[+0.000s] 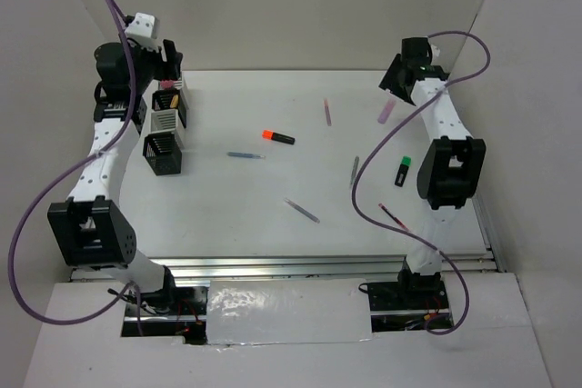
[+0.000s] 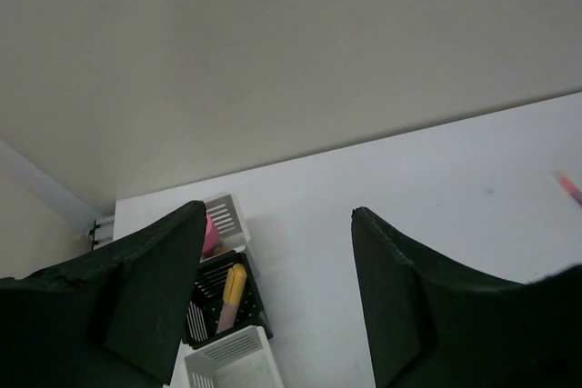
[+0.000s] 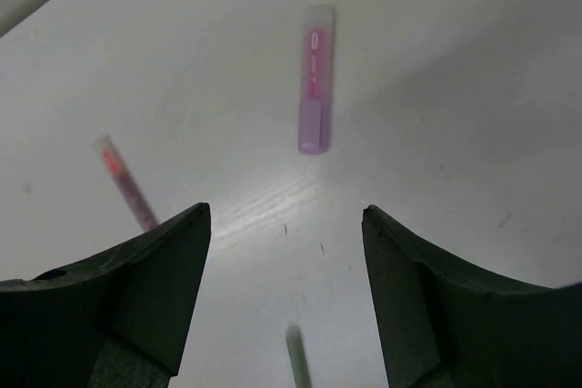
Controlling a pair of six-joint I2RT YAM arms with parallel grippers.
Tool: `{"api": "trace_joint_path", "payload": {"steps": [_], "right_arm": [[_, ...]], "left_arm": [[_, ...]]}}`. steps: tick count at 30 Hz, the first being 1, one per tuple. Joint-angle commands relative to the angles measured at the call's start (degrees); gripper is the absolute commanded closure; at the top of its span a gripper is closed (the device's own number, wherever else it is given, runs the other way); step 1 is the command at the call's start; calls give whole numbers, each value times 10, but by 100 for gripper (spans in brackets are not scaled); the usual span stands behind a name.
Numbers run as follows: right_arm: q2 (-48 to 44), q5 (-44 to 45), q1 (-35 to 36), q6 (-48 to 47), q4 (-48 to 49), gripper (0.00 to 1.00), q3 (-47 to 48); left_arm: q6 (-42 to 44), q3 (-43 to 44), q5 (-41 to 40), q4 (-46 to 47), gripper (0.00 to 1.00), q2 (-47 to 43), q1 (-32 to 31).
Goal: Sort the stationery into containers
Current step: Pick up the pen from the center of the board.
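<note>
My left gripper [image 1: 171,65] [image 2: 277,211] is open and empty, held above the cluster of mesh containers [image 1: 165,124]. In the left wrist view a white cup [image 2: 227,215] holds a pink thing. A black cup [image 2: 207,290] holds the yellow-orange highlighter [image 2: 231,290]. Another white cup [image 2: 232,361] sits nearer. My right gripper [image 1: 396,81] [image 3: 285,209] is open and empty above the table, short of the pink marker [image 1: 386,113] [image 3: 314,79]. A thin pink pen [image 1: 327,112] [image 3: 127,184] lies to its left and a grey pen [image 1: 355,170] [image 3: 298,356] below.
Loose on the white table [image 1: 273,224] lie an orange-capped black marker [image 1: 278,137], a blue pen [image 1: 245,155], a green-capped black marker [image 1: 402,171], a greyish pen [image 1: 301,211] and a red pen [image 1: 393,216]. Walls close in the back and both sides.
</note>
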Motion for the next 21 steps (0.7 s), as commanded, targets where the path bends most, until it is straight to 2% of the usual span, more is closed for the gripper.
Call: {"api": "trace_joint_path", "payload": {"steps": [1, 5, 14, 21], "right_arm": [[74, 95, 6, 42, -1, 26, 77], [174, 83, 2, 53, -9, 28, 176], [255, 83, 6, 54, 16, 30, 201], [262, 76, 6, 51, 20, 35, 209]], "left_arm": [[11, -34, 8, -4, 23, -41, -7], [-5, -52, 17, -29, 23, -68, -11], [-10, -67, 25, -62, 22, -95, -10], [-9, -59, 25, -76, 22, -90, -10]]}}
